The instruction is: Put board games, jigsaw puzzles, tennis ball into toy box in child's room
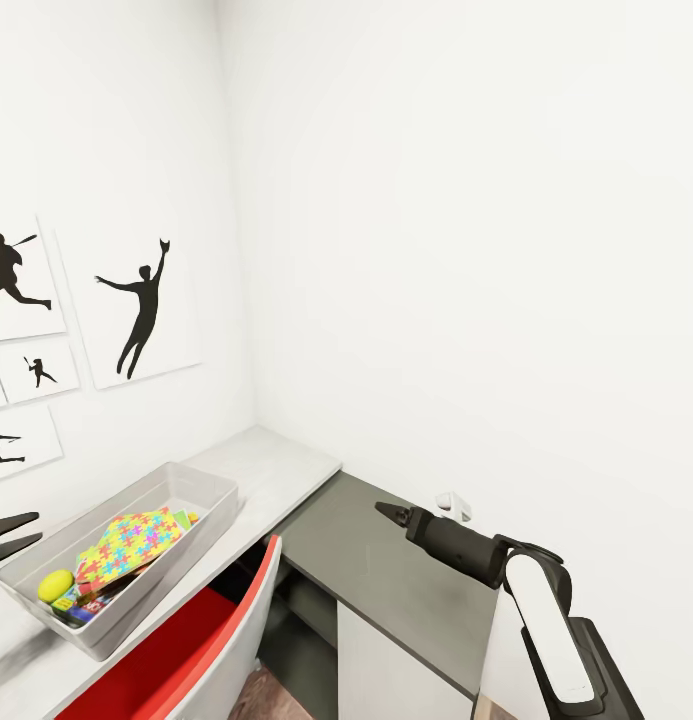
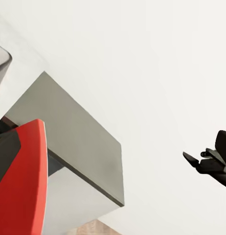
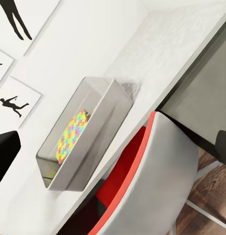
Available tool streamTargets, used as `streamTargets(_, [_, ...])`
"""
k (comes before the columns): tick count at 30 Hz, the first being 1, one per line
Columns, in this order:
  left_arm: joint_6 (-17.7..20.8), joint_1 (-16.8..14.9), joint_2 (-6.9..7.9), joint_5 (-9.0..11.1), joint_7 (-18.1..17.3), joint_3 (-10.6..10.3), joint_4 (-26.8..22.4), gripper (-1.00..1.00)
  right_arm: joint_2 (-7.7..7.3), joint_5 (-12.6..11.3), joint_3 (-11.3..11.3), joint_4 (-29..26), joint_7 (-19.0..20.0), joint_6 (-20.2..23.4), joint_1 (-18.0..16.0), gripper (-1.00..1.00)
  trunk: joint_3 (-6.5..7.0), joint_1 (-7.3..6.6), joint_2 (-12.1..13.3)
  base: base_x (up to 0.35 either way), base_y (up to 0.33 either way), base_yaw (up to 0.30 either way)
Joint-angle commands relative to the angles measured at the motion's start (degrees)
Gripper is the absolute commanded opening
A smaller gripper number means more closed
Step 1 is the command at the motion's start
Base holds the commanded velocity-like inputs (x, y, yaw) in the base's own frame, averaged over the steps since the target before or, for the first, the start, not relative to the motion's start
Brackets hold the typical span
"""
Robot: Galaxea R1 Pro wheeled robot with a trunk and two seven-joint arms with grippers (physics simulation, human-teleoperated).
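Note:
The light grey toy box [image 1: 214, 498] stands on the pale table [image 1: 276, 462] below the wall pictures. Inside it a jigsaw puzzle [image 1: 131, 540] lies tilted on colourful board game boxes [image 1: 86, 603], with the yellow-green tennis ball [image 1: 55, 585] at the near end. The right wrist view looks down on the toy box [image 3: 101, 125] and the puzzle [image 3: 71, 134]. My left gripper [image 1: 14, 538] is open and empty at the box's left end. My right gripper [image 1: 391, 514] is open and empty above the dark side unit; it also appears in the left wrist view [image 2: 190, 159]. The bed is out of view.
A red chair with a grey back [image 1: 221, 630] is pushed under the table just below the box. The lower dark grey side unit [image 1: 386, 570] fills the corner to the right, with a small white object [image 1: 453, 503] by the wall. Black silhouette pictures [image 1: 144, 310] hang on the left wall.

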Motion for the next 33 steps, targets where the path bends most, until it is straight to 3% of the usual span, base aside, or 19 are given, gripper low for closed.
streamTargets(1, [0.7, 0.0, 0.0, -0.1, -0.2, 0.0, 0.0, 1.0, 0.03, 0.2, -0.1, 0.0, 0.2, 0.2, 0.0, 1.0, -0.03, 0.02, 0.0, 0.0, 0.0, 0.0])
streamTargets(33, [1.0, -0.1, 0.1, -0.2, -0.2, -0.1, -0.4, 1.0, 0.03, 0.1, -0.9, 0.2, 0.2, 0.3, 0.0, 1.0, -0.03, 0.02, 0.0, -0.034, 0.0, 0.0])
